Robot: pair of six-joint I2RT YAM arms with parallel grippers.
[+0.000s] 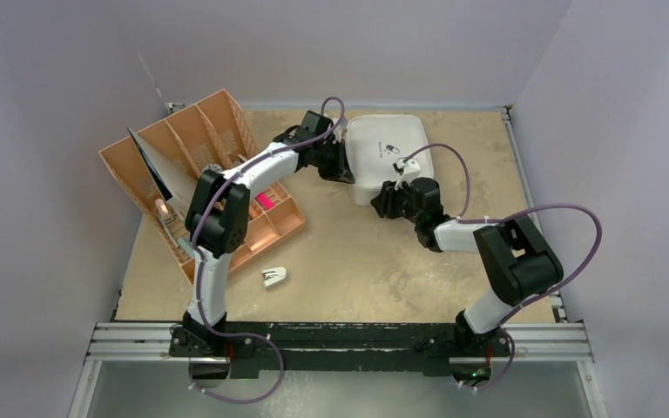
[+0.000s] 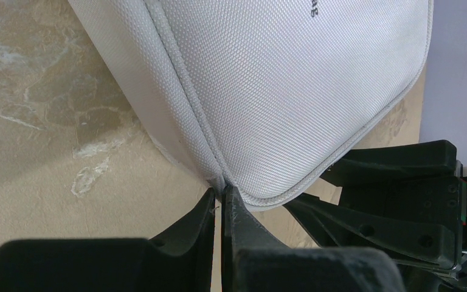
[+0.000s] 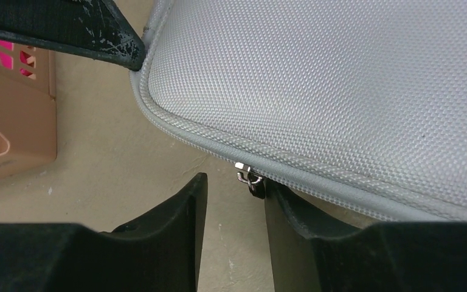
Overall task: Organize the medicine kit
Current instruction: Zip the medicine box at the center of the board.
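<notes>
Medicine kit [image 1: 389, 157] sits zipped at upper middle of the worktop [image 1: 357, 261], left gripper [image 2: 220, 198] fingers pressed together at its corner seam [image 2: 188, 103] (pinching it, I think), so nudge the right gripper [image 3: 234, 188], fingers apart, squarely around the zipper pull [image 3: 248, 176] before closing.

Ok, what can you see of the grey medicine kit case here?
The medicine kit is a light grey, rounded-rectangular case of woven-looking fabric, with a small dark logo on its lid and a piped seam. It lies flat, lid up, at the far side of the table. The shut left end effector touches its corner seam; the open right end effector brackets its small metal zipper pull.
</notes>
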